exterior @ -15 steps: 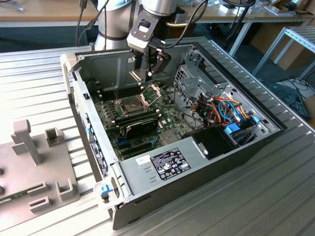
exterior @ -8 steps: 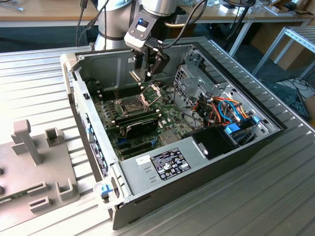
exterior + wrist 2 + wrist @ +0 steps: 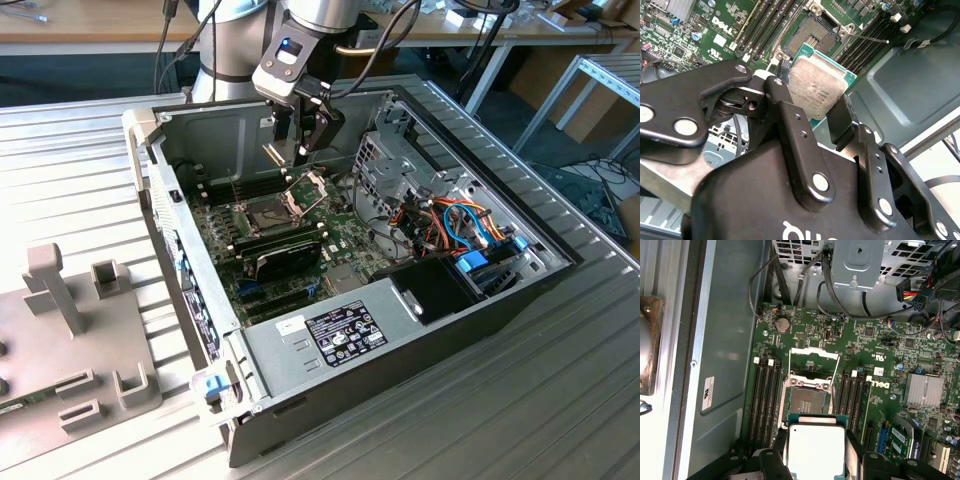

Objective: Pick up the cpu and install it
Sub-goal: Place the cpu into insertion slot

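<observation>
**CPU clamped in the gripper, above the open socket**

- The black two-fingered gripper [image 3: 297, 148] hangs inside the open grey metal desktop computer case [image 3: 150, 170]. The case lies on its side on a ribbed metal table [image 3: 520, 400].
- The jaws are clenched on the cpu [image 3: 817, 85], a small flat square chip with a dull silver-grey metal top and a green rim. One black finger [image 3: 790, 125] presses on each of two opposite edges.
- In both wrist views the cpu is in the air, clear of the green motherboard [image 3: 880, 340] and not seated.
- The square processor socket [image 3: 807, 397] lies just past the chip's far edge. Its hinged metal frame [image 3: 812, 357] is swung up, baring the contact field.
- Long black memory slots [image 3: 765, 400] flank the socket on both sides.
- A finned silver heat sink [image 3: 925, 390] sits well apart on the board.
</observation>
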You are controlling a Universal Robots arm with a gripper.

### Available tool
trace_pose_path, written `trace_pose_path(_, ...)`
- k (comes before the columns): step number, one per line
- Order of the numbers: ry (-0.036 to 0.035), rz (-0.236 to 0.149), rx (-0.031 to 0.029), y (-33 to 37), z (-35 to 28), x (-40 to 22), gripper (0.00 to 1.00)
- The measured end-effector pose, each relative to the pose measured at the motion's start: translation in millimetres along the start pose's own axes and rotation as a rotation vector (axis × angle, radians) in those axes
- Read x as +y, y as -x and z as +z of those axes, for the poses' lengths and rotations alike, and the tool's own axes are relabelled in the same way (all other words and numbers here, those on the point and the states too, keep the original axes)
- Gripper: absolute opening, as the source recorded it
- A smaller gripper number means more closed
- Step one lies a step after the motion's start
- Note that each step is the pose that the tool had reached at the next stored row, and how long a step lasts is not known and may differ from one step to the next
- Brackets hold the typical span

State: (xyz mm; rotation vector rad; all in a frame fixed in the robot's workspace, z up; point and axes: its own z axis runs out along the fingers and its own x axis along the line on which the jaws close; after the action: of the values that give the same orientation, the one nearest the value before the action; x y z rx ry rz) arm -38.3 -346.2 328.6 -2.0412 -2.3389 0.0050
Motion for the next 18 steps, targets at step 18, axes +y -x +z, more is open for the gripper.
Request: trace_pose_path(18,0.0029,0.115,0.003,-1.5,10.7,0.5,0.55)
